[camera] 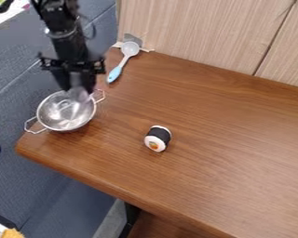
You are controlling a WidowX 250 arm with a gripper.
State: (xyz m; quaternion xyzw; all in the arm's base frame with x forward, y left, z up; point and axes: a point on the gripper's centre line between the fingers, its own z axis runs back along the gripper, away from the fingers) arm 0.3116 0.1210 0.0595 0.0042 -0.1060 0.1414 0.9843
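The round, silver metal bowl with 2 wire handles sits at the left corner of the brown wooden table. Its handle axis runs lower left to upper right. You see it directly below the black claw, near its upper rim. You cannot tell whether the claw is spread or pinching. The black-and-white toy sushi roll lies to the lower right; the white spoon with a blue handle, to the upper right.

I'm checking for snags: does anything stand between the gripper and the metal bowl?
No obstacle is visible between the gripper and the metal bowl; the gripper hangs at the rim, where a pale patch is too unclear to name. The spoon and toy sushi lie off to the side.
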